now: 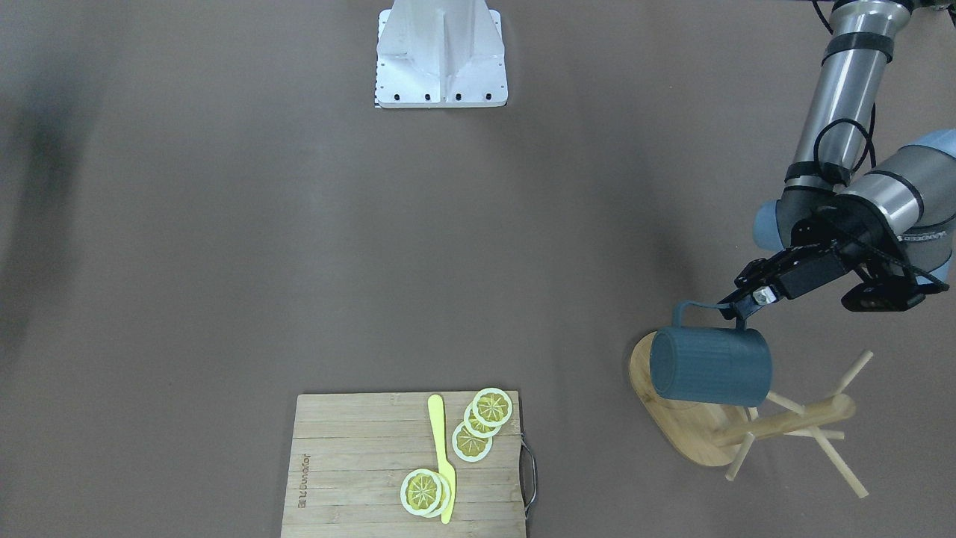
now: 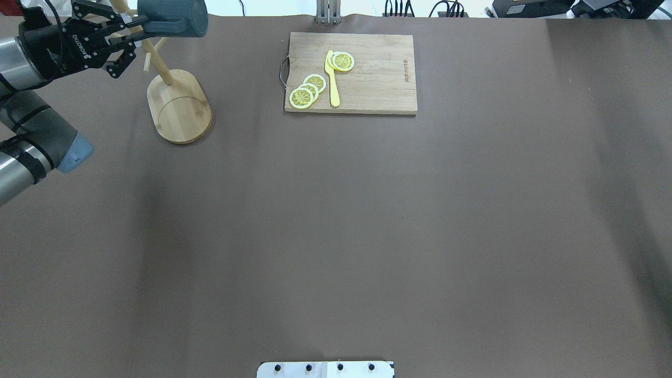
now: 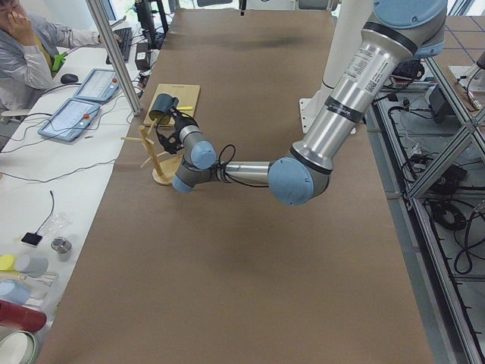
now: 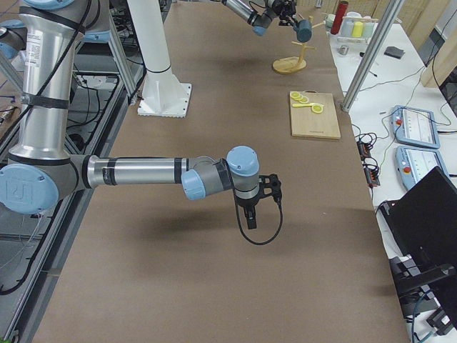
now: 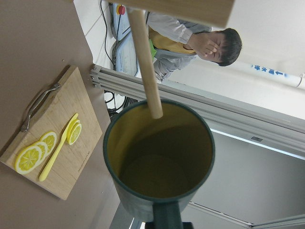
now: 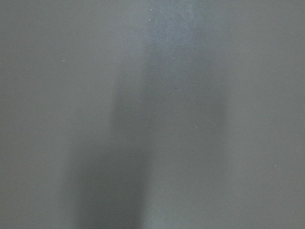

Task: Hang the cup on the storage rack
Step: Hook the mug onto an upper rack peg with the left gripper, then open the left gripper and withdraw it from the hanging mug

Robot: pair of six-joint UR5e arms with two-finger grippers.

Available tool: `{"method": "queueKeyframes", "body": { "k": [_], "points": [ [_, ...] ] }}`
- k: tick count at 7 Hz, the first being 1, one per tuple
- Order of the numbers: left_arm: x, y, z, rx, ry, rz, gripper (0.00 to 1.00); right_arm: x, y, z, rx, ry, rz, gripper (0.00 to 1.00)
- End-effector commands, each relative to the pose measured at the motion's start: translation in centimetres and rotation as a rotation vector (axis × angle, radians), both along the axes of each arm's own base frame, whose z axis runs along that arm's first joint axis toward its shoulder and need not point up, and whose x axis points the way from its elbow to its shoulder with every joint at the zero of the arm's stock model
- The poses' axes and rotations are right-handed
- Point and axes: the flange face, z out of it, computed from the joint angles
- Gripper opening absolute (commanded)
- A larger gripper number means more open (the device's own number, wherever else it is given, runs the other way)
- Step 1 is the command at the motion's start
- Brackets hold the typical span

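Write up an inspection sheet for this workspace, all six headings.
Surface: brown table, no spills seen.
Job's things: cup held sideways above the rack, not yet hung; a peg ends at its mouth.
Clutter: cutting board with lemon slices and a yellow knife.
Grippers: left gripper jaws shut on the cup's handle; right gripper off the table, jaws unclear.
Cables: black cable on the left arm; a loop at the right wrist.
Surroundings: person at a side desk.
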Motion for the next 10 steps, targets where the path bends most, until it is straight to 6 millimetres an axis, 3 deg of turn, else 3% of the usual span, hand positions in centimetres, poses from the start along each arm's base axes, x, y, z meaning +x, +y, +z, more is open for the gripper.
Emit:
{"method": "queueKeyframes", "body": {
  "k": [1,7,10],
  "points": [
    [0.3,-0.5,0.5,-0.041,0.018,0.017,0.00,0.1,0.4,-0.4,0.004,-0.001,0.004,1.00],
    [-0.8,-0.4,2.3,-0.142,0.121,0.044,0.00,0.7,1.9,-2.1,0.027,-0.004,0.015,1.00],
    [-1.3,0.1,4.7,-0.191,0.147,0.041,0.00,0.8,1.9,-2.5,0.033,-0.005,0.017,1.00]
  ]
}}
